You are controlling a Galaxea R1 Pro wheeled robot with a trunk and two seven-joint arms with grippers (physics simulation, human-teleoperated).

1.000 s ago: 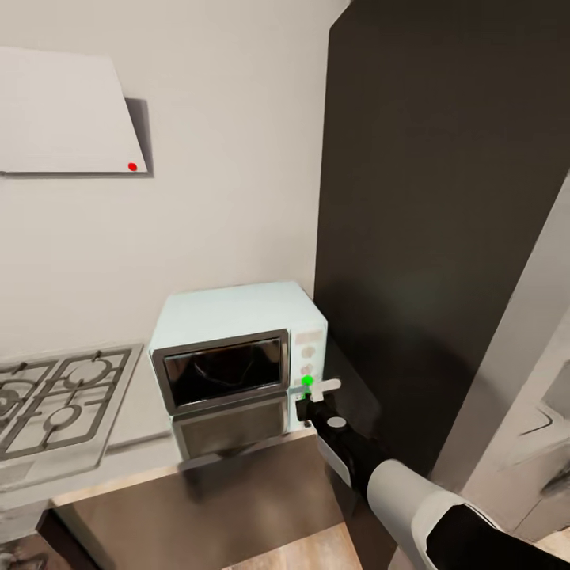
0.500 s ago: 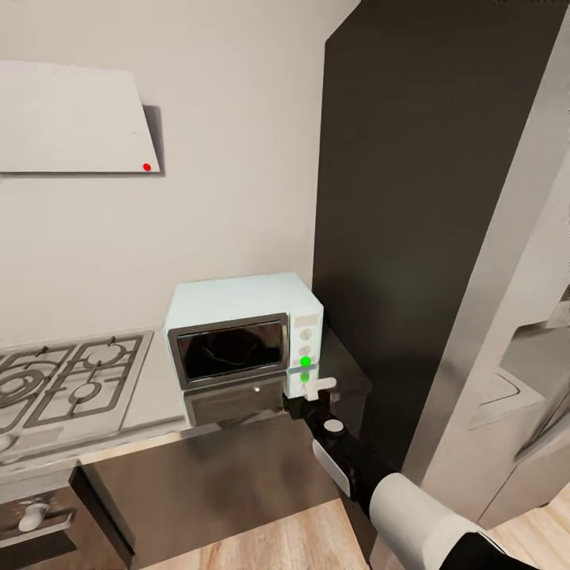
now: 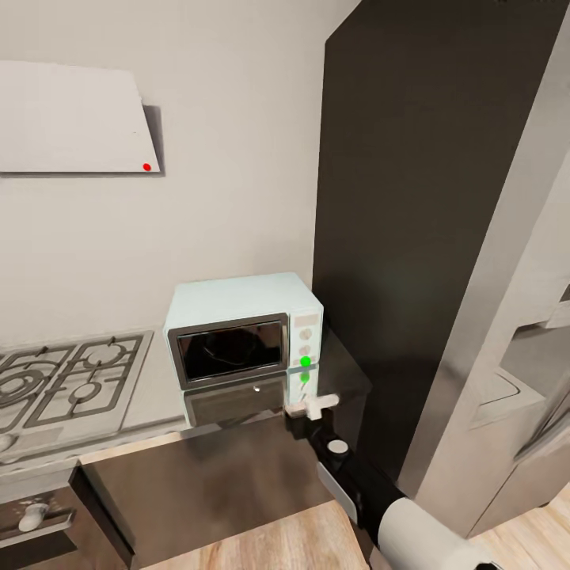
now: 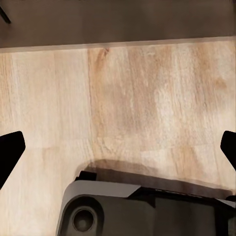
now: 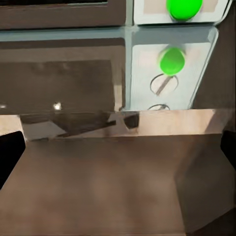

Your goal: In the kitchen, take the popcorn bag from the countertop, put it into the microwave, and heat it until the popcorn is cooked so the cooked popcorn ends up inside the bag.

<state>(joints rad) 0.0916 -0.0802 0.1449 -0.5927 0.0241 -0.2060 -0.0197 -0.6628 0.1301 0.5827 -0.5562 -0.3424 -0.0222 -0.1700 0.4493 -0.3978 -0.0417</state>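
Pale blue and boxy, the microwave (image 3: 244,332) stands on the glossy grey countertop (image 3: 154,396) with its dark glass door closed. A green light (image 3: 305,362) glows on its knob panel and is mirrored in the slab below. Its right side is against a tall dark cabinet panel (image 3: 427,198). At nine o'clock from the oven lies the steel gas hob (image 3: 67,384) with black grates. At eleven o'clock a white range hood (image 3: 71,119) with a red dot hangs on the plain cream wall. A steel refrigerator (image 3: 522,348) fills the far three o'clock side. Dark brown cabinet fronts (image 3: 206,491) drop to a light wood floor (image 3: 277,546).

The right gripper (image 3: 314,405) hovers at the counter's front edge, at five o'clock from the microwave door, just below the green light. In the right wrist view its dark fingertips (image 5: 10,152) sit at both edges of the picture, spread wide with nothing between them.

The left gripper (image 4: 118,152) hangs over the floorboards (image 4: 123,93), its fingers (image 4: 10,150) likewise parted and empty, above a grey part that is probably the robot's base (image 4: 147,209).

The dark glass hides whether the popcorn bag is inside the oven.
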